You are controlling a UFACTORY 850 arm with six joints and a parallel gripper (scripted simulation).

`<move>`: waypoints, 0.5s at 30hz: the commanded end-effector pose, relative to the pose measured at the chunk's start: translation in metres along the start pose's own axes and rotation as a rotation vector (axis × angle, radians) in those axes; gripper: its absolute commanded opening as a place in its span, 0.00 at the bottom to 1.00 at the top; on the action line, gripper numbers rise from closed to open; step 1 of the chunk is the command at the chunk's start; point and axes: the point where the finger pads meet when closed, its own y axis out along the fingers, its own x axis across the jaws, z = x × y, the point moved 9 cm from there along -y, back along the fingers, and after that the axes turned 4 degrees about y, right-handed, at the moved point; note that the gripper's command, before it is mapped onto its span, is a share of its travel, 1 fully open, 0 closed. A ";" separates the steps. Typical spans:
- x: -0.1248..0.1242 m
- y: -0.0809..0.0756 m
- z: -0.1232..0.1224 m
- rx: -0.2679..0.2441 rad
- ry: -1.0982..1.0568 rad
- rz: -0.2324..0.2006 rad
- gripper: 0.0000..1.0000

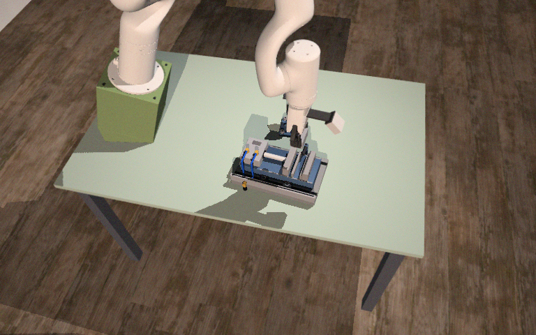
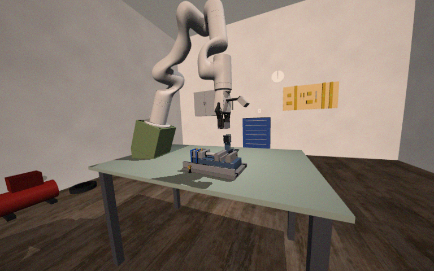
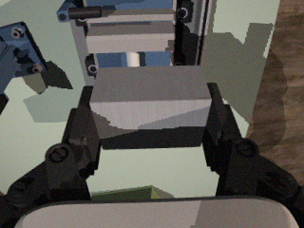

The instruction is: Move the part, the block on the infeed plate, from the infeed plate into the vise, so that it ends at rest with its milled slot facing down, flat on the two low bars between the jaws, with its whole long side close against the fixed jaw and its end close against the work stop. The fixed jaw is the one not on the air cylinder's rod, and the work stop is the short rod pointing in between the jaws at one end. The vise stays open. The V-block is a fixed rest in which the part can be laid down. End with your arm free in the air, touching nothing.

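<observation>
My gripper [image 3: 150,102] is shut on the part [image 3: 151,103], a grey block held by its ends between the two black fingers. I hold it in the air well above the vise; it also shows in the top view [image 1: 299,135] and the exterior view [image 2: 222,122]. The vise [image 1: 281,165] stands on the table below with its two grey jaws [image 1: 299,162] apart. In the wrist view the jaws [image 3: 129,32] lie ahead of the part, with the dark work stop rod [image 3: 91,11] pointing in from the left. I cannot tell which way the part's slot faces.
The air cylinder [image 1: 252,151] with blue hoses sits at the vise's left end. A blue V-block fixture [image 3: 19,51] stands behind the vise [image 1: 285,127]. The green robot pedestal [image 1: 130,102] is at the table's far left corner.
</observation>
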 end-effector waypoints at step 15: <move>0.000 0.001 0.001 0.003 -0.001 0.001 0.00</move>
